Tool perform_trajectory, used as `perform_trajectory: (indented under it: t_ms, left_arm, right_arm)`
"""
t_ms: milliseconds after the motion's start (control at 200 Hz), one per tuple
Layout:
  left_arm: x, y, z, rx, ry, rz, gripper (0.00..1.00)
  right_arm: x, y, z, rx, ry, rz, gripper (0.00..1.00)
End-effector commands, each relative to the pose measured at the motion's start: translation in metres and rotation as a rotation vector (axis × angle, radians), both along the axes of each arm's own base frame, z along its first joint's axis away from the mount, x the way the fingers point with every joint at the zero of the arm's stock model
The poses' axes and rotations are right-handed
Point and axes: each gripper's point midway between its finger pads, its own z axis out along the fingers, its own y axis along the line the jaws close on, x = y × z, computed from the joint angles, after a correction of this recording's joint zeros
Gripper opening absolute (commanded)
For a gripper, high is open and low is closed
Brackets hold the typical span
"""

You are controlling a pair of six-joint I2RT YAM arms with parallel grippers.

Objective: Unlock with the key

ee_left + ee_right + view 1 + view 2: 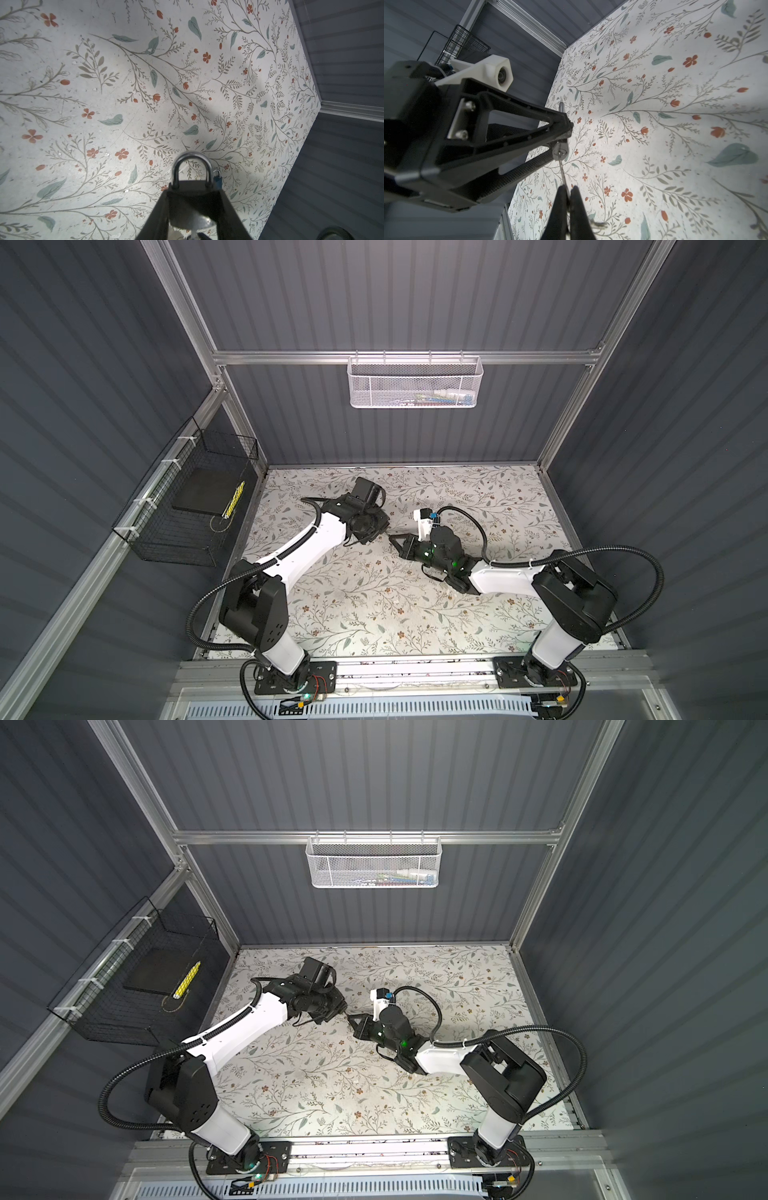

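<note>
In the left wrist view my left gripper (pixel 193 194) is shut on a padlock (pixel 192 207) with a dark body. Its silver shackle (pixel 192 164) is closed and sticks out past the fingertips. The right wrist view shows my right gripper (pixel 568 190) shut on a thin silver key (pixel 561 170). The key's blade reaches to the keyhole in the padlock's round bottom face (pixel 560 149). In both top views the left gripper (pixel 381 530) (pixel 341 1007) and the right gripper (pixel 395 540) (pixel 354 1020) meet tip to tip above the middle of the table. The padlock is hidden there.
The tabletop (pixel 374 605) is flower-patterned. A white mesh basket (pixel 415 383) hangs on the back rail. A black wire basket (pixel 191 506) on the left wall holds a dark slab and a yellow item. A key ring piece (pixel 598 224) dangles below the right fingers.
</note>
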Motion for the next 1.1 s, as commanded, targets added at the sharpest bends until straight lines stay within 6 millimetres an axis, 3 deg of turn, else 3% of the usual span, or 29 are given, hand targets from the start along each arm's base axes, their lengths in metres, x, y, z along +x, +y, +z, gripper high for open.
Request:
perform_trajectory:
  t_ms: [0,455,830,1096]
  left_arm:
    - [0.0,-0.001,0.003,-0.02,0.001,0.004,0.18]
    - [-0.001,-0.005,0.005,-0.046,0.007,-0.001,0.18]
    - [-0.002,0.001,0.005,-0.026,0.001,0.026,0.16]
    - [-0.004,-0.006,0.002,-0.008,0.004,0.017,0.11]
  right_arm:
    - [0.002,0.007,0.005,0.01,-0.011,0.007,0.0]
    - [0.009,0.006,-0.001,-0.001,0.003,-0.023,0.0]
    - [0.014,0.003,0.005,-0.018,0.019,-0.064,0.0]
    - [0.017,0.003,0.013,-0.01,0.03,-0.084,0.0]
